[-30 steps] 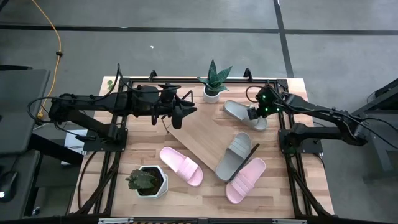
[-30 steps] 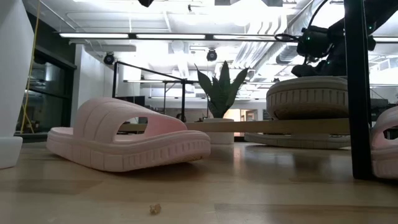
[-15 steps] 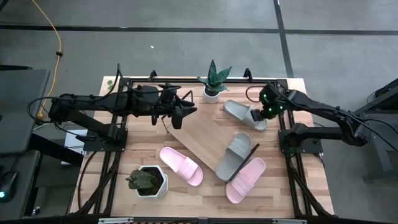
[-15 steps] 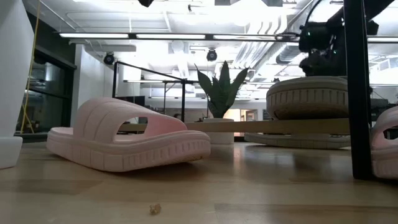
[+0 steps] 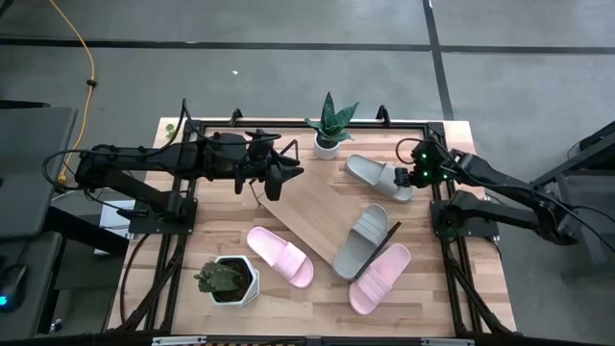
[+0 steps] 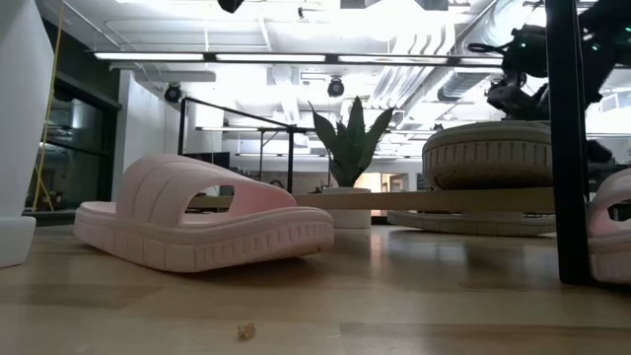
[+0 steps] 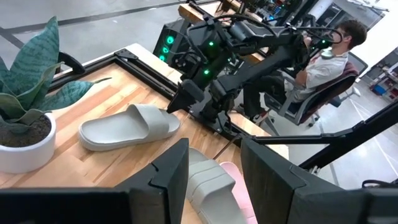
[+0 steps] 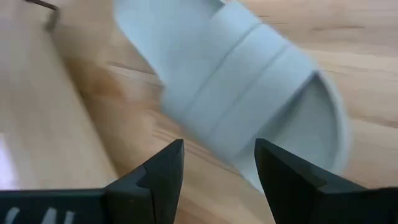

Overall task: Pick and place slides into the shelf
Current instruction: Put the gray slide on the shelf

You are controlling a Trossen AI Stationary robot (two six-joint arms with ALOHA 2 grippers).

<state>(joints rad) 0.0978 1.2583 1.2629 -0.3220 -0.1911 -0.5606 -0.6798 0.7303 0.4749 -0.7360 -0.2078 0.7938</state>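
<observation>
The right pincer (image 5: 415,177) hangs spread and empty just over the toe end of a grey slide (image 5: 378,176) lying flat on the table (image 5: 211,221), likely lining up to grab it. The shelf (image 5: 317,213) sits just inboard of it, already bearing another grey slide (image 5: 364,240). The left pincer (image 5: 288,171), also spread, waits near the shelf's far corner.

No readable txt, labels, brands, nos. or signs in any view.
</observation>
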